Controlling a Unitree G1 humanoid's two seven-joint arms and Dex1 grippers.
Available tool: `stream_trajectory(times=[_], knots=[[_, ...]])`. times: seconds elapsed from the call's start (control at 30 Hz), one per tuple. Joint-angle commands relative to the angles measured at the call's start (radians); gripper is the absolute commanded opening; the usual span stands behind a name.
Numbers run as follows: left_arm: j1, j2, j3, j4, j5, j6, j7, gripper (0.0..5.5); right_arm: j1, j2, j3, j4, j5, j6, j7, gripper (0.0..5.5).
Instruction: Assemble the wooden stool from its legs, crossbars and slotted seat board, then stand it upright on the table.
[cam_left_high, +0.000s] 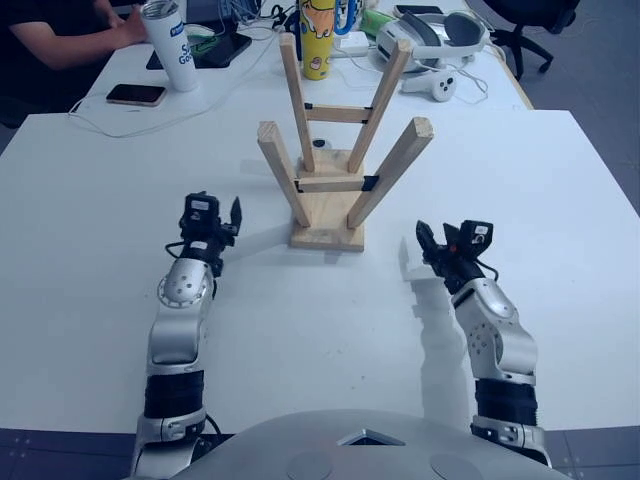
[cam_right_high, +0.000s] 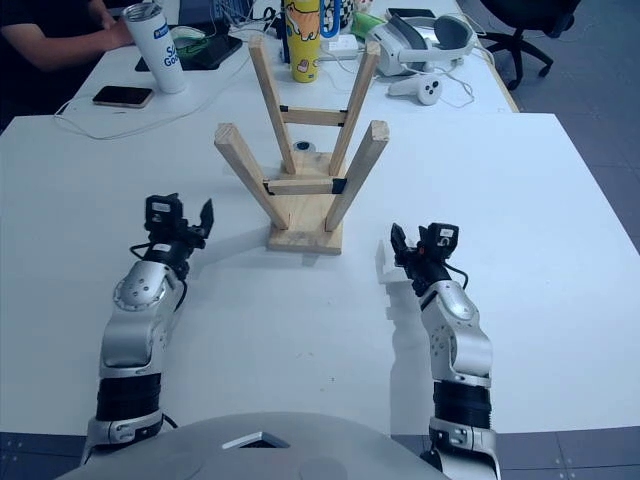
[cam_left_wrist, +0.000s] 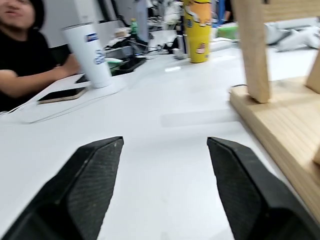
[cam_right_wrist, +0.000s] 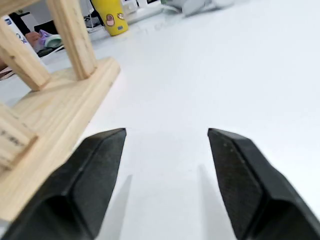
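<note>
Our left gripper (cam_left_high: 222, 222) and right gripper (cam_left_high: 436, 245) hang released, flanking the upturned wooden stool (cam_left_high: 330, 185), seemingly fully assembled; only righting remains.

White tumbler (cam_left_high: 168, 40) at upper left of the frame, dark smartphone (cam_left_high: 136, 94) lying just below it, yellow cartoon-printed cup (cam_left_high: 318, 40) at top centre, white headset (cam_left_high: 432, 38) and controller (cam_left_high: 436, 86) at upper right, black office chair (cam_left_high: 530, 20) in the top right corner.

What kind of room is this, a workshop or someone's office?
Most likely an office or lab workspace: white tables pushed together, a rolling office chair behind them, and a phone, drink cups and a headset left on the farther one.
</note>
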Motion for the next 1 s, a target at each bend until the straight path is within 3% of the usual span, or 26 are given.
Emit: stream_trajectory(times=[0.03, 0.3, 0.57, 0.73, 0.8, 0.87, 0.9, 0.93, 1.0], knots=[[-0.026, -0.048, 0.049, -0.09, -0.073, -0.12, 0.04, 2.35, 0.0, 0.028, 0.01, -0.113, -0.088, -0.061, -0.102, 2.23], [-0.081, -0.08, 0.006, -0.083, -0.094, -0.105, 0.071, 1.36, -0.095, 0.044, -0.027, -0.196, -0.12, -0.073, -0.179, 1.2], [-0.105, -0.068, 0.071, -0.094, -0.059, -0.141, 0.162, 0.26, -0.233, 0.017, -0.104, -0.176, -0.078, -0.034, -0.187, 0.06], [-0.123, -0.082, 0.03, -0.077, -0.064, -0.137, 0.156, 0.01, -0.25, 0.047, -0.072, -0.147, -0.083, -0.043, -0.19, 0.0], [-0.134, -0.087, -0.081, -0.048, -0.116, -0.101, 0.043, 0.01, -0.265, 0.052, -0.004, -0.145, -0.089, -0.044, -0.151, 0.0], [-0.132, -0.087, -0.262, -0.025, -0.166, -0.042, -0.113, 0.01, -0.284, -0.012, 0.279, -0.13, -0.194, -0.02, 0.008, 0.0], [-0.126, -0.098, -0.3, -0.026, -0.17, -0.031, -0.125, 0.01, -0.28, -0.012, 0.361, -0.111, -0.196, 0.036, 0.051, 0.0], [-0.126, -0.117, -0.282, -0.021, -0.181, -0.008, -0.1, 0.01, -0.271, -0.015, 0.394, -0.091, -0.221, 0.052, 0.055, 0.0], [-0.143, -0.104, -0.236, 0.001, -0.152, 0.006, -0.055, 0.01, -0.237, -0.016, 0.33, -0.064, -0.222, 0.099, 0.01, 0.0]])
